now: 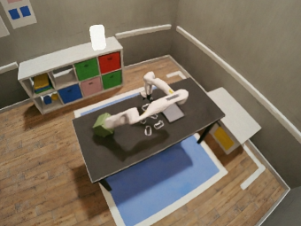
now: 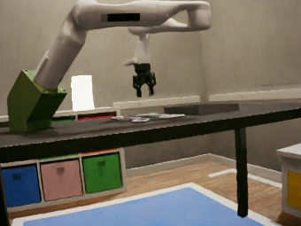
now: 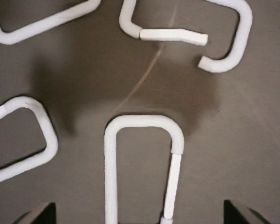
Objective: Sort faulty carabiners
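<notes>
- wrist view: we hang straight above a closed carabiner (image 3: 142,165) — it lies between our two fingertips, which show only as dark corners at the bottom edge, and its long axis runs up and down the frame, across the line joining the tips
- the open-gate carabiner (image 3: 200,35) lies further off at the upper right, its gate swung inward and its hook end apart from it — by our judgement the sticking one
- the gripper (image 2: 143,89) stands fully wide, holding and touching nothing, well above the table (image 2: 133,133)
- the grey tray (image 1: 173,113) sits just beside the cluster
</notes>
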Controlling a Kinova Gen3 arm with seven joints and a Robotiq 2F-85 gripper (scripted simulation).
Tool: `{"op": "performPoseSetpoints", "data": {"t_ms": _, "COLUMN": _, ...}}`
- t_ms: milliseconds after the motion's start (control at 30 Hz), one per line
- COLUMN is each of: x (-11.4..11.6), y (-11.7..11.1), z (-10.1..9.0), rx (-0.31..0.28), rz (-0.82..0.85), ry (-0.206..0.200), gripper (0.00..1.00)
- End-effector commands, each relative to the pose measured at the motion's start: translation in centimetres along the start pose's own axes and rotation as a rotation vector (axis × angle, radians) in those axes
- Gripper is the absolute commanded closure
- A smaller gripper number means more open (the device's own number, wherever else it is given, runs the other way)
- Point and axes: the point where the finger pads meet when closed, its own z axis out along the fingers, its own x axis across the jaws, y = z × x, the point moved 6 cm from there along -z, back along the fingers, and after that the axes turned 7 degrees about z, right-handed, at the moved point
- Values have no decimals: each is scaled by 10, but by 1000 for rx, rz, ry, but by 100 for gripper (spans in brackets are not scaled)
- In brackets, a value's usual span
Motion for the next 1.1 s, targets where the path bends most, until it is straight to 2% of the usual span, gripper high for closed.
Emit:
{"op": "performPoseSetpoints", "data": {"t_ms": 0, "x": 2, "y": -1, "z": 4, "rx": 5, "rz": 2, "ry": 6, "gripper": 0}}
{"op": "performPoseSetpoints", "data": {"t_ms": 233, "x": 2, "y": -1, "z": 4, "rx": 5, "rz": 2, "ry": 6, "gripper": 0}}
{"op": "performPoseSetpoints", "data": {"t_ms": 267, "x": 3, "y": -1, "z": 54, "rx": 2, "rz": -1, "ry": 1, "gripper": 0}}
{"op": "performPoseSetpoints", "data": {"t_ms": 800, "x": 3, "y": -1, "z": 54, "rx": 2, "rz": -1, "ry": 1, "gripper": 0}}
{"op": "performPoseSetpoints", "data": {"t_ms": 833, "x": 3, "y": -1, "z": 76, "rx": -1, "rz": 1, "ry": -5, "gripper": 0}}
{"op": "performPoseSetpoints", "data": {"t_ms": 1067, "x": 3, "y": -1, "z": 76, "rx": -1, "rz": 1, "ry": -5, "gripper": 0}}
